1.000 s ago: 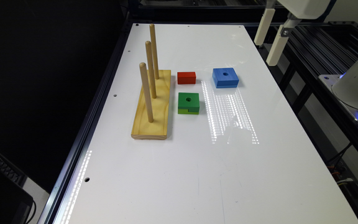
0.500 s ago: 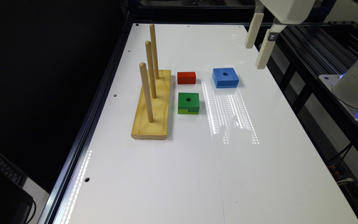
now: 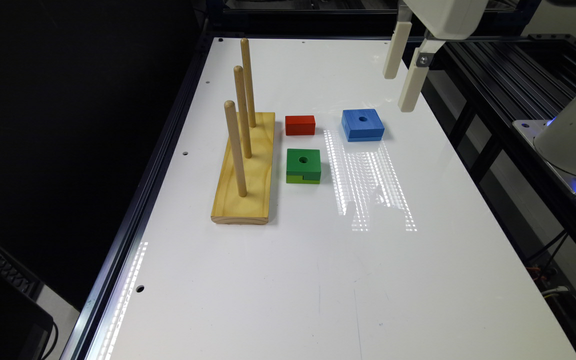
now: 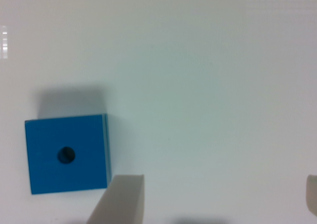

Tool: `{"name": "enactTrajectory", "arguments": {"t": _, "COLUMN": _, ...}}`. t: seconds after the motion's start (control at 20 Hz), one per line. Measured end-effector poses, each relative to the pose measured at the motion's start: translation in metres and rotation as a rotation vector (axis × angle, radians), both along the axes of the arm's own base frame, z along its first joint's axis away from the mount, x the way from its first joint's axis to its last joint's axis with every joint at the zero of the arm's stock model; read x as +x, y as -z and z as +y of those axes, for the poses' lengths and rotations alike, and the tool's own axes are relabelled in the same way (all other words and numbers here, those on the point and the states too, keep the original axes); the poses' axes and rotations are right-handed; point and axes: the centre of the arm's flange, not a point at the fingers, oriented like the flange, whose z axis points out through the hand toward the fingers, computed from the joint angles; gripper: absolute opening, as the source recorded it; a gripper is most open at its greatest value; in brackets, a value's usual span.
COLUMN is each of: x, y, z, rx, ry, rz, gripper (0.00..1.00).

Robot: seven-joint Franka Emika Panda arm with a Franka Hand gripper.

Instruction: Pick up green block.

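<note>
The green block point(image 3: 303, 166), dark green on top with a round hole and a lime lower layer, lies flat on the white table point(image 3: 318, 280) beside the wooden peg base. My gripper point(image 3: 401, 92) hangs high above the table toward the exterior view's upper right, well away from the green block and nearer the blue block point(image 3: 362, 124). In the wrist view my gripper point(image 4: 218, 201) is open, its two pale fingers spread wide with bare table between them, and the blue block point(image 4: 67, 153) lies just beside one finger.
A wooden base point(image 3: 246, 170) with three upright pegs stands on the exterior view's left of the blocks. A small red block point(image 3: 300, 125) lies behind the green one. Black rails point(image 3: 508, 85) and a white robot base point(image 3: 575, 135) border the table's right edge.
The gripper has moved toward the exterior view's left, coming in over the table near the blue block. The blocks have not moved.
</note>
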Motion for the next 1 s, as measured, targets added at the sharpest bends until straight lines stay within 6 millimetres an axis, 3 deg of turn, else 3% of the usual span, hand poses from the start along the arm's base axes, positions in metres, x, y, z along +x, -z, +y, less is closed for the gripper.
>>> {"name": "enactTrajectory", "arguments": {"t": 1.0, "x": 0.0068, "y": -0.0040, "z": 0.0009, "rx": 0.002, "ry": -0.001, "rz": -0.010, "gripper": 1.00}}
